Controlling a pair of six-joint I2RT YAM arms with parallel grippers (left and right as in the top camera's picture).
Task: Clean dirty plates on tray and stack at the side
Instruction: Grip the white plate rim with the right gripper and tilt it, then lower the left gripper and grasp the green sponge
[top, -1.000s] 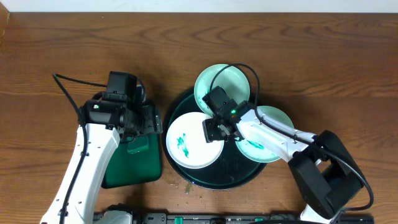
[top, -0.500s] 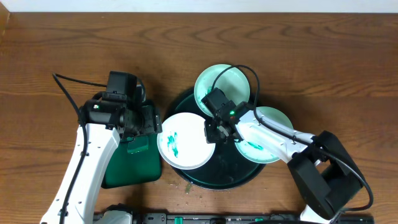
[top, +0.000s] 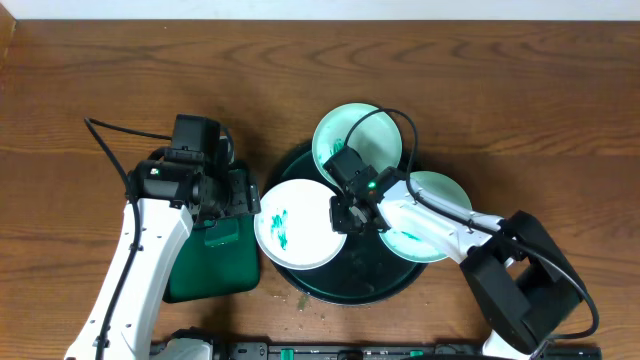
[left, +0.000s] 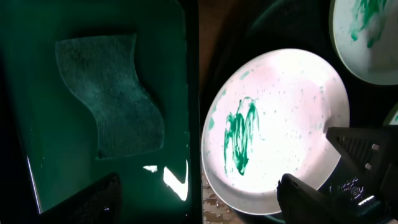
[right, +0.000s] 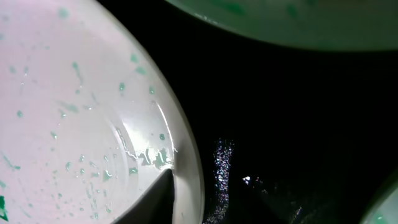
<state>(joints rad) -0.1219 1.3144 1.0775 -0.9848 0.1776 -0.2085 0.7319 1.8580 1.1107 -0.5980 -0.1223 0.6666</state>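
Observation:
Three dirty plates lie on the round black tray (top: 360, 287). The front-left plate (top: 297, 222) (left: 280, 124) has a green smear and overhangs the tray's left rim. Another plate (top: 345, 130) lies at the back and a third (top: 445, 190) on the right. My right gripper (top: 340, 212) is at the front-left plate's right rim. One of its fingers (right: 149, 205) rests inside the plate (right: 62, 93) against the rim; the other finger is lost in the dark. My left gripper (top: 235, 195) (left: 202, 198) hangs open above the gap between that plate and the green tray, holding nothing.
A green rectangular tray (top: 205, 275) (left: 37, 93) lies left of the black tray, with a green sponge (left: 109, 93) in it. Small crumbs lie on the wood table (top: 500, 90) in front of the black tray. Cables run from both arms.
The front-left plate slid left, out over the tray's left rim, with my right gripper at its edge. The left arm has not moved.

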